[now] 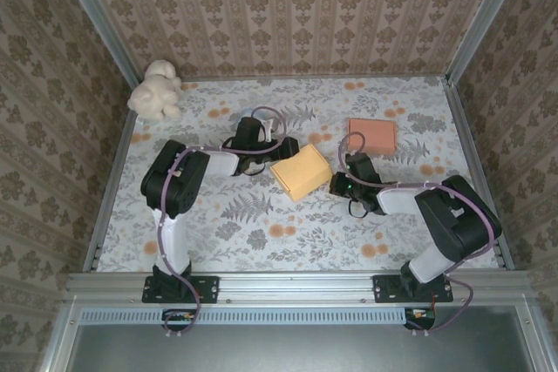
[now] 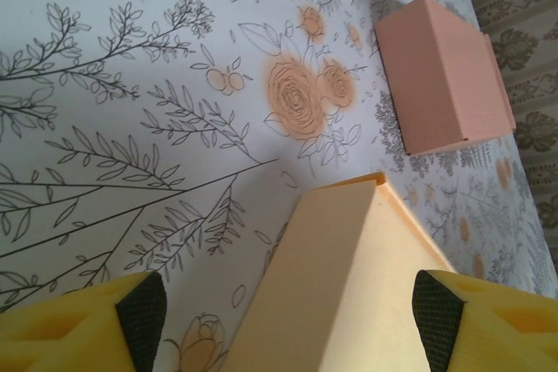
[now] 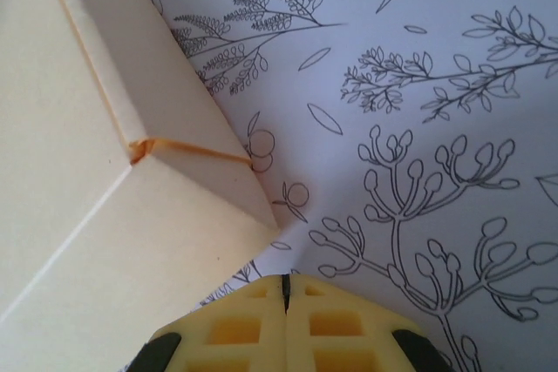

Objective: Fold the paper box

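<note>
The yellow paper box [image 1: 301,172] sits folded up in the middle of the table. My left gripper [image 1: 268,152] is at its left side. In the left wrist view the box [image 2: 349,285] lies between the wide-open fingers [image 2: 139,315]; the left pad is clear of it and the right pad stands at its far edge. This gripper [image 2: 288,324] is open. My right gripper [image 1: 340,184] is at the box's right corner. Its yellow fingers [image 3: 235,328] are pressed together with nothing between them, just beside the box's corner [image 3: 131,180], and the gripper [image 3: 286,295] is shut.
A pink folded box [image 1: 372,136] lies behind the right gripper, and also shows in the left wrist view [image 2: 449,76]. A white plush toy [image 1: 155,89] sits at the far left corner. Patterned walls close in the floral table [image 1: 261,233].
</note>
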